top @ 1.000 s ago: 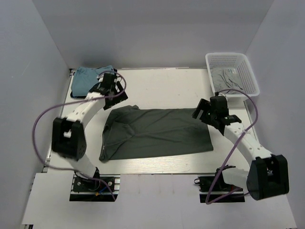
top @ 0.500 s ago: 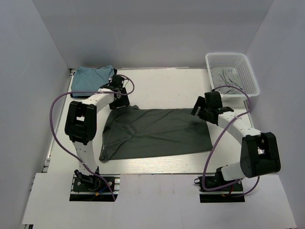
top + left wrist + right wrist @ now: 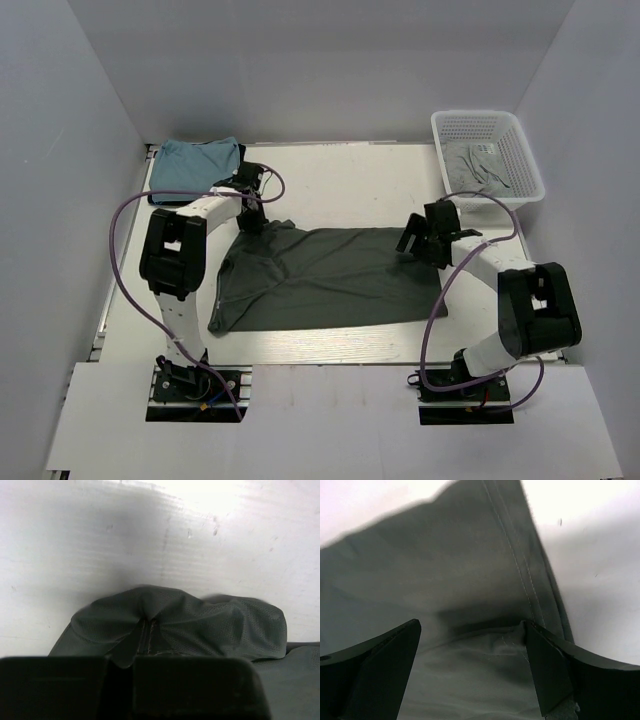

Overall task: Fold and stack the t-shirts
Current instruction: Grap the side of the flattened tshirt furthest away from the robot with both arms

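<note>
Fingers (image 3: 190, 685) of the left gripper (image 3: 251, 217) sit close together in the left wrist view, with only a narrow dark slit between the two black pads. A pleat of the dark grey-green cotton t-shirt (image 3: 330, 275) runs down into that slit, so they appear clamped on the cloth. Just beyond the pads the fabric (image 3: 200, 625) is gathered into a rounded hump against the white table (image 3: 340, 180). From above, this grip is at the far left corner of the garment, which otherwise lies spread flat across the middle of the table between the two arms, rumpled along its left side. The right gripper (image 3: 414, 240) is at the far right corner of the same shirt, its fingers (image 3: 375, 665) spread wide apart and closed on nothing. The stitched hem and a shallow crease of cloth lie between them, and the right-hand pad sits at the hem edge, though whether the tips press the fabric cannot be told. A folded light teal-blue t-shirt (image 3: 195, 160) rests at the far left corner of the table, well apart from the dark one. A pale grey t-shirt (image 3: 475, 165) lies crumpled inside the white plastic mesh basket (image 3: 437, 125) at the far right.
</note>
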{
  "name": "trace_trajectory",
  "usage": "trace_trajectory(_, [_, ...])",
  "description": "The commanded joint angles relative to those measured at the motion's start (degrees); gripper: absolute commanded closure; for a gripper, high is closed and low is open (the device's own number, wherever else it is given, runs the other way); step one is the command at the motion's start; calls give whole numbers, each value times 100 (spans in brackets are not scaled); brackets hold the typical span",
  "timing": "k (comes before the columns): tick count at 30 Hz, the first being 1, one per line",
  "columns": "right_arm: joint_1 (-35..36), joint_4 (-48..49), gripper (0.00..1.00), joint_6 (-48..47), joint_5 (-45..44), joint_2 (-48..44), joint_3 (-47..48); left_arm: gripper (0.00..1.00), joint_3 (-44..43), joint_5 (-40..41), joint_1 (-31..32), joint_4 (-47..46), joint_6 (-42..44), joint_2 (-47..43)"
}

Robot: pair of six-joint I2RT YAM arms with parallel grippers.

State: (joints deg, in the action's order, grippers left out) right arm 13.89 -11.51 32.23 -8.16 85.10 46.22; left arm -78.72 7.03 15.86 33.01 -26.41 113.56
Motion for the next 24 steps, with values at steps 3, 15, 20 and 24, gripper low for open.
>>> trace_trajectory(3, [8,386,12,161,482,419,-350,100,-512,368,-65,135,-101,-96])
trace_trajectory(15, [0,377,14,319,148,613,-526,55,-821,1556,-118,566,-575,-765])
trace_trajectory(20, [17,386,14,240,192,578,-491,22,-1277,1100,-118,688,-312,-405])
trace_trajectory(24, [8,448,14,196,167,552,-517,22,-1673,696,5,452,362,25])
